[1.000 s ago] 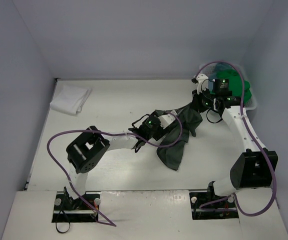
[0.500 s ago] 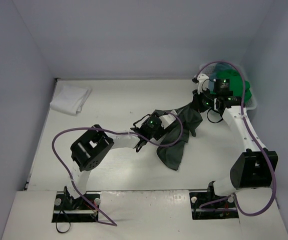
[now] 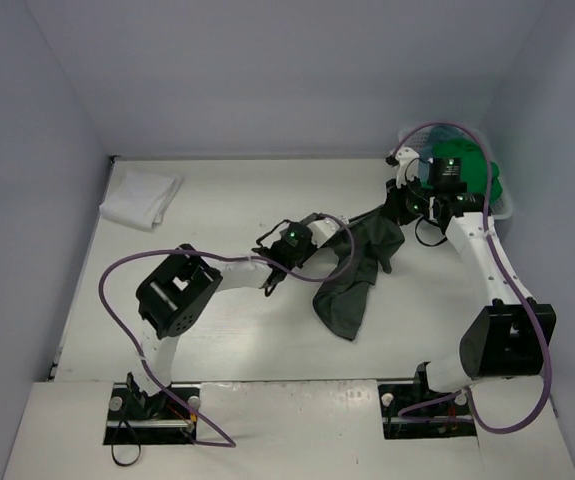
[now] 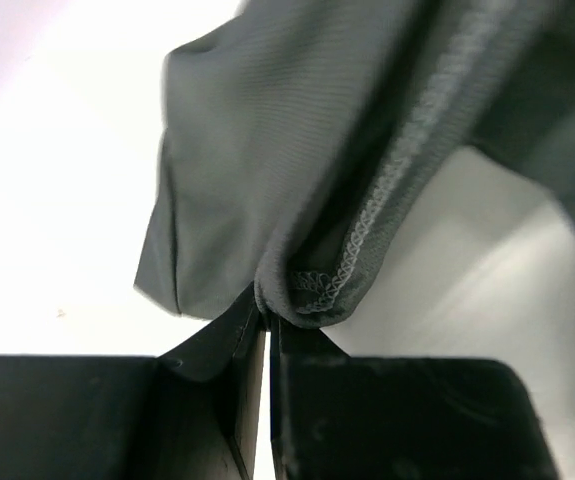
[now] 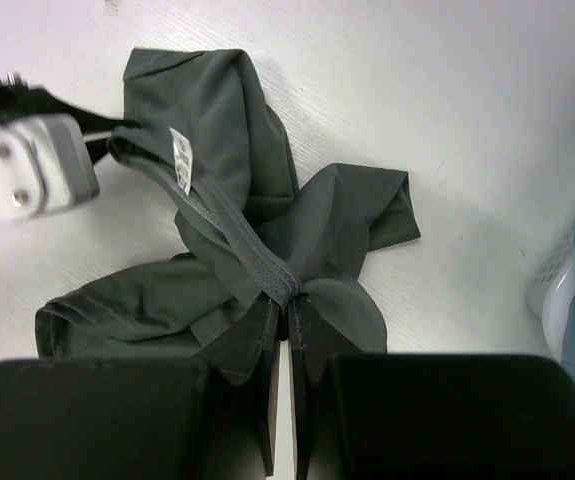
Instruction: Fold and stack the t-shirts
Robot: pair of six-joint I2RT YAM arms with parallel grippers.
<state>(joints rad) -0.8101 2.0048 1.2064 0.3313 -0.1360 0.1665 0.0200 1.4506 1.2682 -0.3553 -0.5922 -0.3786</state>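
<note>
Well to the left of the dark grey t-shirt (image 3: pixel 352 290), the folded white t-shirt (image 3: pixel 140 196) is lying just where it lay a second ago. My left pincer (image 4: pixel 265 320) is now pinching that grey shirt's stitched hem at its left end. A second ago its jaws were standing apart there, and the wrist has since drawn a little away from the heap. The shirt is sprawling crumpled on the table (image 3: pixel 227 200), with a band of it stretching between my two pincers. My right pincer (image 5: pixel 287 298) is staying clamped on a seamed fold at the shirt's right end. Just right of the shirt, the white basket (image 3: pixel 508 208) is holding the bright green t-shirt (image 3: pixel 482 178), which is bulging above its rim.
</note>
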